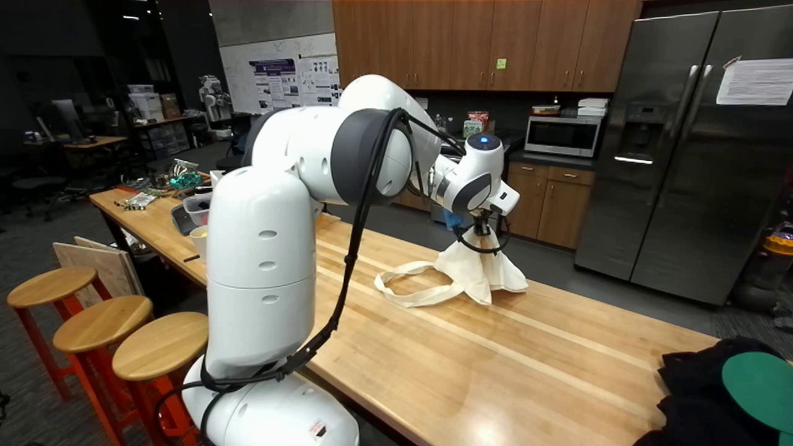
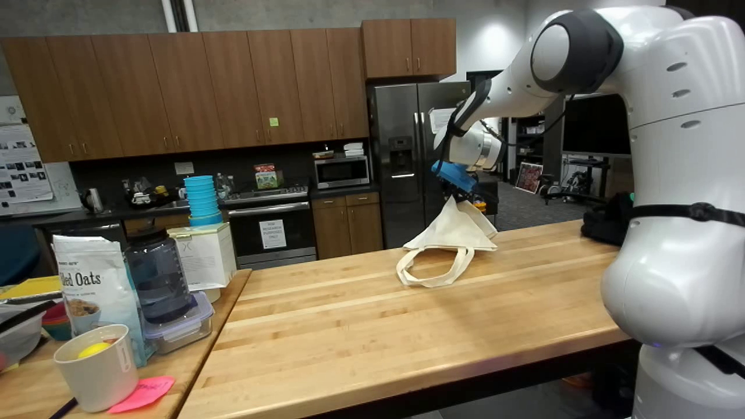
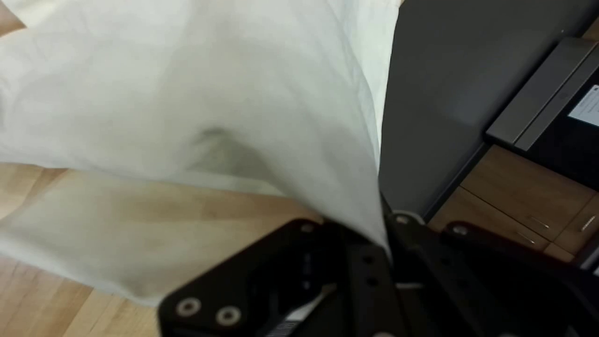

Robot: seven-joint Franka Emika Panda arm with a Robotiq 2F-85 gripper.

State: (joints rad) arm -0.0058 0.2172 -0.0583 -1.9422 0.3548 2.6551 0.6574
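Gripper (image 1: 481, 230) clamped on cloth bag (image 1: 476, 272) — the pinch holds it tented upright. Grip depth: hard to judge.

single white arm (image 1: 257, 272), dark joint covers (image 1: 358, 152). lower section upright, elbow (image 2: 602, 49) bent up high in both exterior views, forearm (image 2: 515, 90) sloping down to wrist (image 1: 472, 181); blue light (image 1: 484, 140) glowing on top of wrist. black cables (image 1: 352, 254) strapped along the arm. gripper (image 1: 482, 229) points down, jaws clamped; wrist view: dark fingers (image 3: 369, 281) at lower edge, tips close together, bolts showing.
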